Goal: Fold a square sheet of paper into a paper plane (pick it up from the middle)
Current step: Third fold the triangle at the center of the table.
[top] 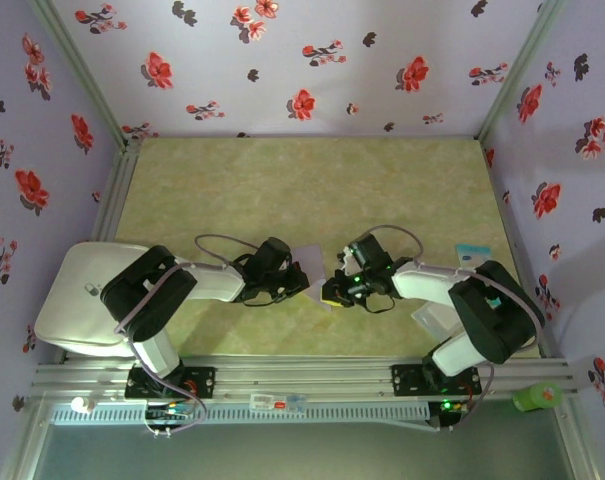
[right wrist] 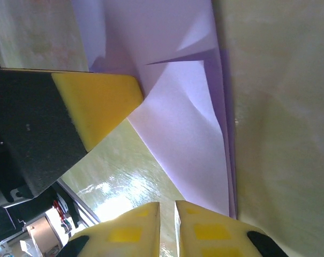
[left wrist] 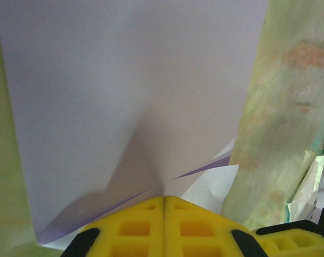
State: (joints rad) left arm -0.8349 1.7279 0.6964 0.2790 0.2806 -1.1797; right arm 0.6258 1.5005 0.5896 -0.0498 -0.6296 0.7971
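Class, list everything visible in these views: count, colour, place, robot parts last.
paper sheet: one, pale lavender, partly folded, mid-table
card: one, light blue, table's right side
plastic square: one, whitish translucent, table's front right
rounded object: one, white, table's left edge
small object: one, green, front rail at right
table: one, yellow-green marbled, under everything
walls: three, lavender with red and black flowers, around the table
left gripper: one, yellow fingers, shut on the paper sheet
right gripper: one, yellow fingers, slightly parted beside the paper sheet's edge
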